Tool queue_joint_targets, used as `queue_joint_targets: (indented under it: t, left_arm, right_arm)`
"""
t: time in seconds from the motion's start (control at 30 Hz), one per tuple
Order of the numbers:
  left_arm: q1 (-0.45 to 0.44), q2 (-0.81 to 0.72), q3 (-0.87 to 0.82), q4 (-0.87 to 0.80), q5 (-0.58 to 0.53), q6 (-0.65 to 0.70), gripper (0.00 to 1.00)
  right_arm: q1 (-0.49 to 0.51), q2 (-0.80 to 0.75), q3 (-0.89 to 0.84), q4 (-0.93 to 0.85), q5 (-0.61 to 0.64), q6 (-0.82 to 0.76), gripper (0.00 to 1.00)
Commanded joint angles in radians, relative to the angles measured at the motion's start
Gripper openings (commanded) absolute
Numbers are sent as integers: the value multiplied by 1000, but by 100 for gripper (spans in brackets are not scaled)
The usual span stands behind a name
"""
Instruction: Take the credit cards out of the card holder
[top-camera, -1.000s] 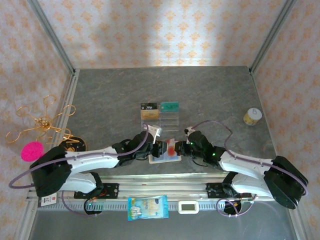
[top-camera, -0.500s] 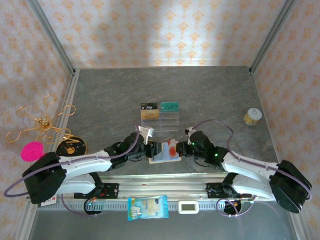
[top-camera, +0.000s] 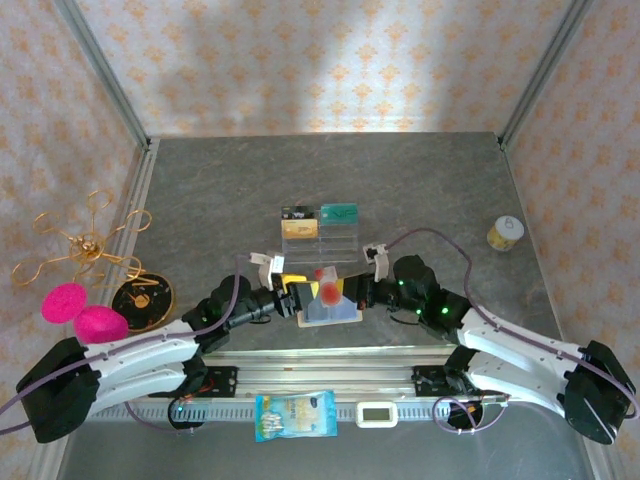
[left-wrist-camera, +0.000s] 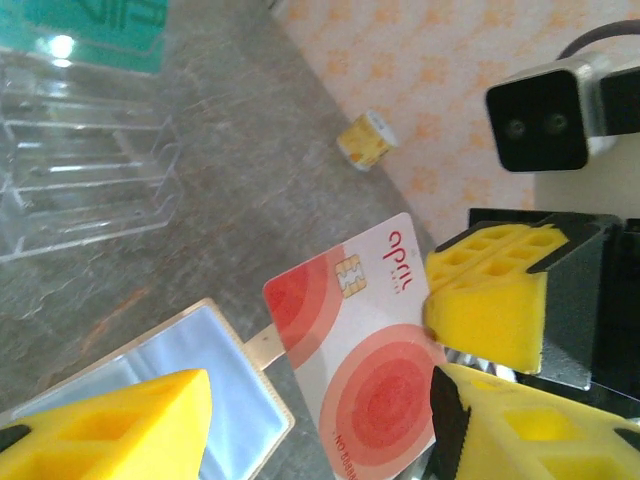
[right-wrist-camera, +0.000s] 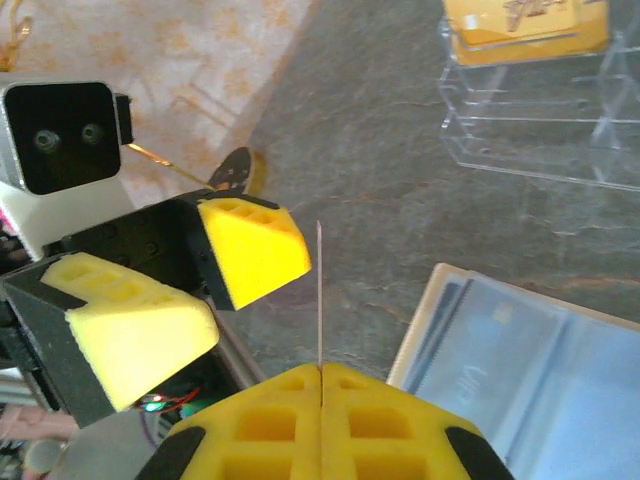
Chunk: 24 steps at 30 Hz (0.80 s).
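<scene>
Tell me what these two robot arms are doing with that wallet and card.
The right gripper is shut on a red-and-white credit card, holding it on edge over the open card holder. The left gripper stands open beside the card. A gold card and a teal card already sit on the clear acrylic rack behind.

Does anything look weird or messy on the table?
Only one oddity: the red-and-white card isn't lying flat or in a pocket; the right gripper pinches it by one edge, near the open card holder. Nothing looks spilled or broken.
</scene>
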Motion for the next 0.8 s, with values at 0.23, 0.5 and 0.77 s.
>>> queue_joint_targets:
  t: [0.23,0.5,0.77]
  left_arm:
    - [20,-61,-20,119,53,-8,61]
    - [19,-34,-42,283,140,-47,49]
    - [19,18,-51,360,181,-75,21]
  right_arm:
    - [-5,-47,28,125,-153,3,0]
    - [-5,-17,25,173,-179,25,0]
    - [1,20,28,194,-184,31,0]
